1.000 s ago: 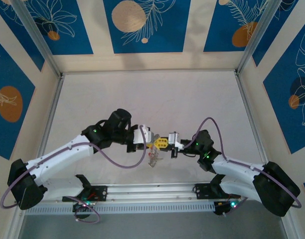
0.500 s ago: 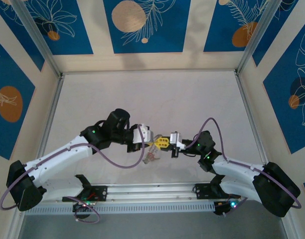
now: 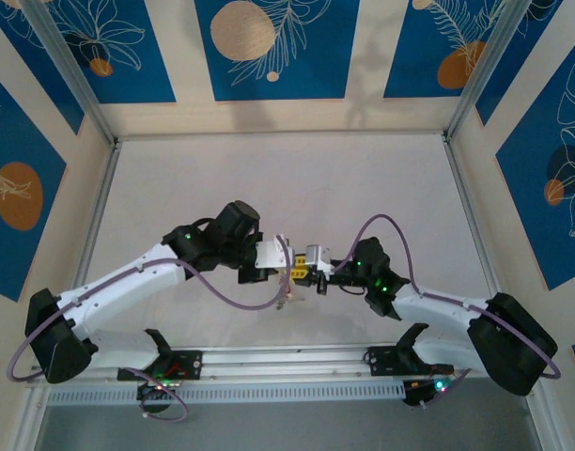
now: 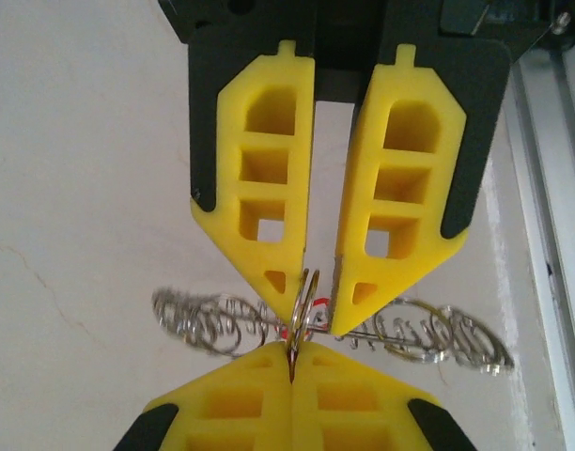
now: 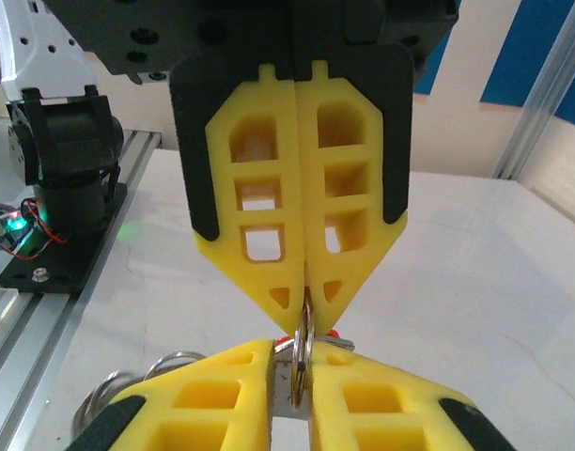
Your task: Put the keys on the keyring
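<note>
My two grippers meet tip to tip above the table's middle. The left gripper [image 3: 289,270] [image 4: 293,349] is shut on the keyring [image 4: 307,299] [image 5: 304,346], a thin silvery ring seen edge-on and standing upright between the two grippers. The right gripper [image 3: 304,268] [image 5: 293,365] has its jaws a little apart. The ring's near edge and the flat grey shaft of a key [image 5: 286,387] sit in that gap. The key's red head [image 5: 331,336] pokes out just behind the right gripper's fingers. From the left wrist, a red sliver of the key [image 4: 318,303] shows beside the ring.
A bunch of silvery coiled loops [image 4: 205,324] [image 3: 286,299] spreads out below the grippers, over the pale table [image 3: 287,188]. An aluminium rail [image 3: 287,362] with the arm bases runs along the near edge. Frame posts and patterned walls close in the sides.
The left gripper has shut on the ring and the right gripper's jaws have parted slightly. The right wrist shifted a little left, the left wrist a little right, and the loops swung with them.
</note>
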